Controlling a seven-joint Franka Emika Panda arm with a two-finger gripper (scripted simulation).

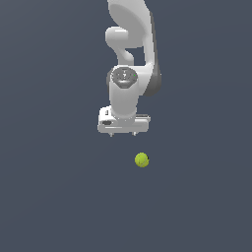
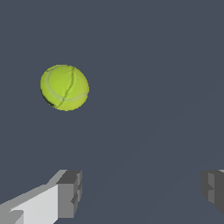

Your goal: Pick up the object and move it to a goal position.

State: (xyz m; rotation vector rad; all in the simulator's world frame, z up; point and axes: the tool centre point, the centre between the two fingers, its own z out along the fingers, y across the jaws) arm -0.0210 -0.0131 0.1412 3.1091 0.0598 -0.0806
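Now the gripper (image 1: 123, 133) hung open, empty, and the ball (image 1: 141, 160) sat apart at its 5 o'clock in the exterior view.

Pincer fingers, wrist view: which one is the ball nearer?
The finger with the white body showing; the ball sits on its side, not between. The other finger is far off.

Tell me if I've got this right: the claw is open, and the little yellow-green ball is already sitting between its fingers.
Not quite. The claw is open, but the ball is not between its fingers. The wrist view shows it lying apart from them, outside the gap, and the exterior view shows the ball off from the claw.
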